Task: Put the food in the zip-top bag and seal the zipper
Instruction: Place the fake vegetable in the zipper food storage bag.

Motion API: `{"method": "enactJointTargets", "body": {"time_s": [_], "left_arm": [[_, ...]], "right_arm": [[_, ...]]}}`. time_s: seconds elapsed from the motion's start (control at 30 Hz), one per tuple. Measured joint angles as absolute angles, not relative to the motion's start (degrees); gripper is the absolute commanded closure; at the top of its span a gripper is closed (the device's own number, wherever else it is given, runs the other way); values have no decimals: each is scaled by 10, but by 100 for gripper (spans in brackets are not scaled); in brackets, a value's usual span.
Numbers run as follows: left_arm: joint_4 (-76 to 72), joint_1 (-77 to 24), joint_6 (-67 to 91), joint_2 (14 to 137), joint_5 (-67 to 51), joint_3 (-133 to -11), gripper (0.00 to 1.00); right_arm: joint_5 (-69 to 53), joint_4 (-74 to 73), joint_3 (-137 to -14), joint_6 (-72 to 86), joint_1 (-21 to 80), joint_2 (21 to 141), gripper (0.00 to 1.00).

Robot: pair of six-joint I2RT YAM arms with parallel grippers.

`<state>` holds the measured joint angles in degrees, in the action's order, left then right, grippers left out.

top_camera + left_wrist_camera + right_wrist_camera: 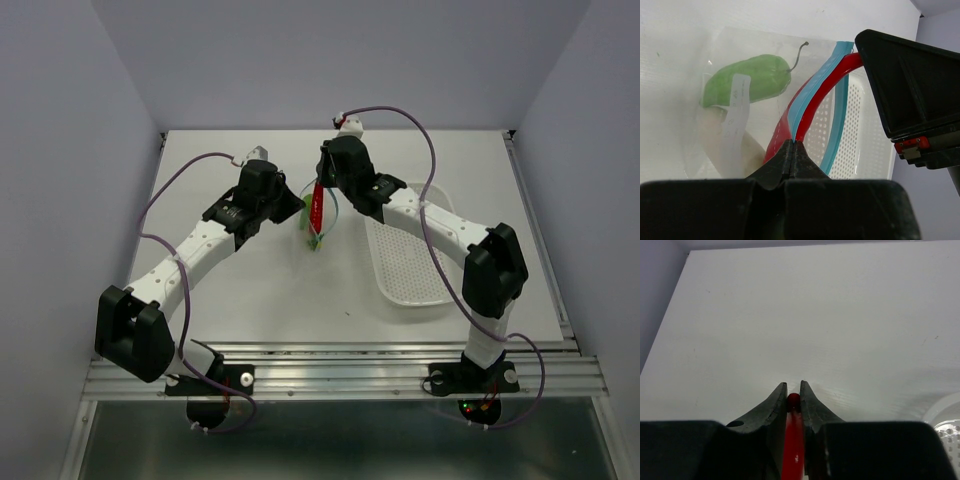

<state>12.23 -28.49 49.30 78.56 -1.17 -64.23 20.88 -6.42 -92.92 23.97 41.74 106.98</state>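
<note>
My left gripper is shut on the light blue zipper edge of the clear zip-top bag, holding its mouth open. Inside the bag lies a green cucumber-like piece, with a pale shape below it, too faint to name. A thin red chili runs down between the two blue strips into the mouth. My right gripper is shut on the chili near its top end. From above, both grippers meet mid-table, with the chili hanging from the right gripper into the bag.
A white perforated basket lies on the table to the right of the bag, under the right forearm. It also shows behind the bag as the basket in the left wrist view. The right gripper's black body is close at that view's right.
</note>
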Motion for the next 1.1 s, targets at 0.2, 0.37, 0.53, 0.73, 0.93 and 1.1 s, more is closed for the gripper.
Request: {"method": "enactJointTargets", "body": {"time_s": [0.2,0.37,0.53,0.73,0.93,1.1], "left_arm": [[122,-285,493,786,-12,-642,100],[122,-285,494,786,-12,-642,100],[121,-285,494,786,-12,-642,100],[122,-285,497,786,-15,-642,100],[122,-285,499,786,-19,-636,100],[116,-285,501,794,-24,-635,100]], "right_arm": [[194,-64,-929,249,417,1070,97],[168,-61,-903,278,417,1060,99],[150,-66,-860,315,424,1044,99],[146,-69,-834,354,442,1039,99],[159,-73,-807,376,447,1019,99],[183,-77,-805,378,451,988,99]]}}
